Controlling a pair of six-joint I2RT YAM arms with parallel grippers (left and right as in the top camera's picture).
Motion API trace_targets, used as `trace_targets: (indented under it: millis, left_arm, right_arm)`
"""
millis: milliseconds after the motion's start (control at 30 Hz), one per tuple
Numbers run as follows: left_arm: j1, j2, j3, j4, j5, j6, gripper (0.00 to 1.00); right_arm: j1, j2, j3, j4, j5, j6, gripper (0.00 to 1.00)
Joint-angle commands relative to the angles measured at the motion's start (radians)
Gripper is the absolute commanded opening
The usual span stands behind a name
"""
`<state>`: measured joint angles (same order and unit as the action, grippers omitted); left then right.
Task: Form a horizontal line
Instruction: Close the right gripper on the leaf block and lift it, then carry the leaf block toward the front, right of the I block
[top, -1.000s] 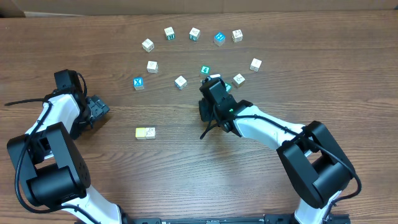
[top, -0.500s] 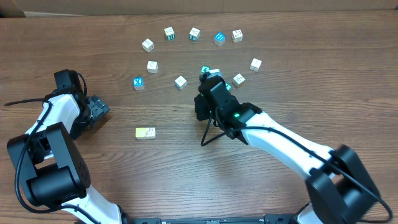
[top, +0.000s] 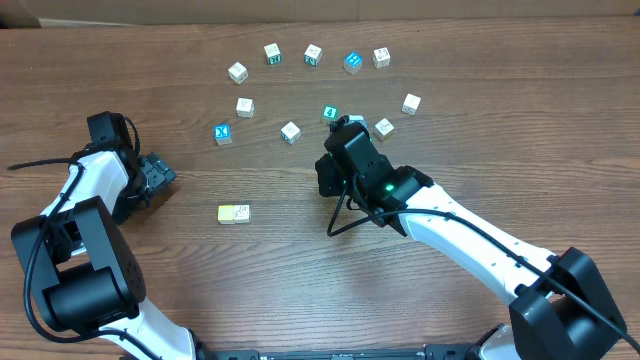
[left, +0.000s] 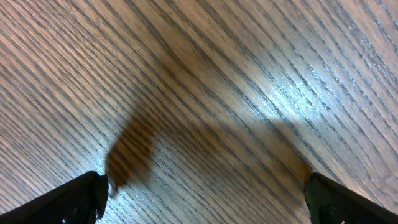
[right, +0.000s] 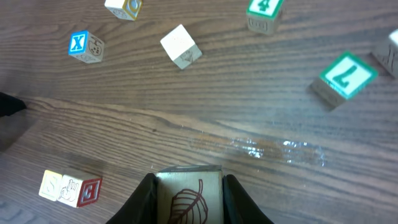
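Observation:
My right gripper is shut on a white cube with a dark leaf drawing, held over the table's middle; the overhead view shows this gripper from above, with the cube hidden under it. A pale yellow cube and a white cube lie touching side by side to its left; the pale yellow cube also shows in the right wrist view. A green-and-white cube with a "7" lies behind the gripper. My left gripper stands open at the far left, above bare wood.
A blue X cube, a white cube and a teal-green cube lie just behind the right gripper. Several more cubes form an arc further back, among them a blue one.
The right arm's elbow has swung out toward the right and front, while its gripper has risen with the cube in it. The left arm has not moved.

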<state>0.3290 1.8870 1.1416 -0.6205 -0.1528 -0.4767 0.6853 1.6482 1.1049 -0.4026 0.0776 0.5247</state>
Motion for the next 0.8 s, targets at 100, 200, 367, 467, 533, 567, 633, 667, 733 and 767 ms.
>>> trace_targets:
  millis: [100,200,367,467,533,567,633,667,733,767]
  left_arm:
    - [-0.002,0.018,-0.006,-0.006,-0.006,-0.002,1.00]
    - [-0.002,0.018,-0.006,-0.006,-0.006,-0.002,1.00]
    - [-0.002,0.018,-0.006,-0.006,-0.006,-0.003,0.99]
    - [-0.002,0.018,-0.006,-0.006,-0.006,-0.002,0.99]
    - [-0.002,0.018,-0.006,-0.006,-0.006,-0.003,1.00]
    - [-0.002,0.018,-0.006,-0.006,-0.006,-0.003,1.00]
    - [-0.002,0.018,-0.006,-0.006,-0.006,-0.003,1.00]
    - [-0.002,0.018,-0.006,-0.006,-0.006,-0.002,0.99]
    - [-0.002,0.018,-0.006,-0.006,-0.006,-0.002,1.00]
    - [-0.002,0.018,-0.006,-0.006,-0.006,-0.003,1.00]
  right_arm:
    - [0.004,-0.017,0.002,-0.027,-0.010,0.088,0.13]
    - [0.005,-0.017,0.002,-0.033,-0.012,0.117,0.13]
    - [0.017,-0.011,0.002,-0.045,-0.012,0.138,0.13]
    - [0.036,0.003,0.002,-0.040,-0.011,0.138,0.13]
    - [0.053,0.019,0.002,-0.029,-0.010,0.138,0.13]
    - [0.061,0.031,0.002,-0.021,-0.008,0.138,0.13]
    - [0.078,0.058,0.002,0.002,-0.008,0.138,0.12]
    - [0.086,0.071,0.002,0.013,-0.008,0.138,0.12]
    - [0.103,0.100,0.002,0.035,-0.006,0.139,0.12]
    - [0.111,0.114,0.002,0.042,0.001,0.150,0.12]
